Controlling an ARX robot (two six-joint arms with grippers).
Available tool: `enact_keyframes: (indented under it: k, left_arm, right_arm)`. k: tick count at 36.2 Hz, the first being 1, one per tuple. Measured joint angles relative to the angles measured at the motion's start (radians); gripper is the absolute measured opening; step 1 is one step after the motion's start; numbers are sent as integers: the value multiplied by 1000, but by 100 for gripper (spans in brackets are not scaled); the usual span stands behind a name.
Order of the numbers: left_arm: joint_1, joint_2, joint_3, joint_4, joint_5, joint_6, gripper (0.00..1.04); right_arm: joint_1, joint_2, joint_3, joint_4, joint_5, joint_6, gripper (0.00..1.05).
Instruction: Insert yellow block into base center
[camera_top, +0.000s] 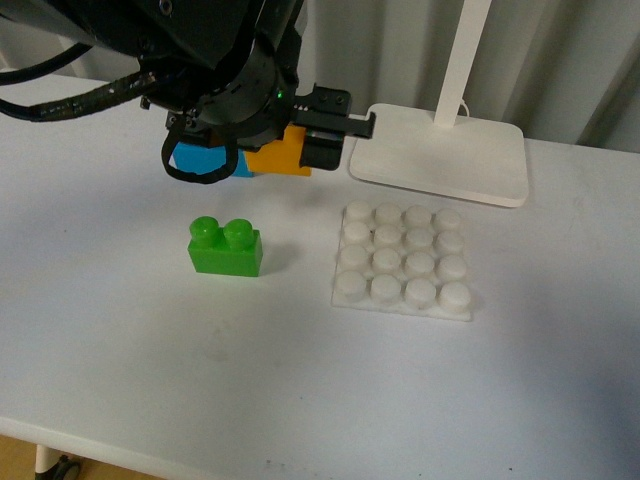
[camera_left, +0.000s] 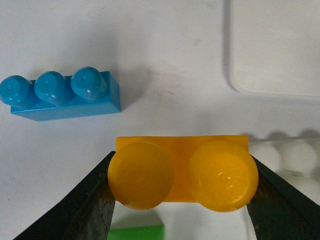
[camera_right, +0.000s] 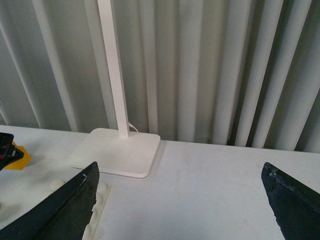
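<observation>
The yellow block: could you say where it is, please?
In the front view, the yellow block is held rear-left in the left claw, between the blue brick and lamp foot.

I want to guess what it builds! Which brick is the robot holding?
The yellow block, pinched between the left arm's fingers. The green brick and the blue brick sit loose on the table, untouched.

no readable text, no labels, no numbers, no signs

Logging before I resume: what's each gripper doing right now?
Left gripper: closed on the yellow block.
Right gripper: open, holding nothing.
</observation>
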Motion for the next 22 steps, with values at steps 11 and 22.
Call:
enact_keyframes:
  k: [11, 22]
  left_arm:
    - [-161, -43, -31, -31, -50, -191, 65]
    - [-269, -6, -2, -65, -80, -266, 65]
  right_arm:
    - [0, 0, 0, 0, 0, 0, 95]
    - [0, 0, 0, 0, 0, 0, 95]
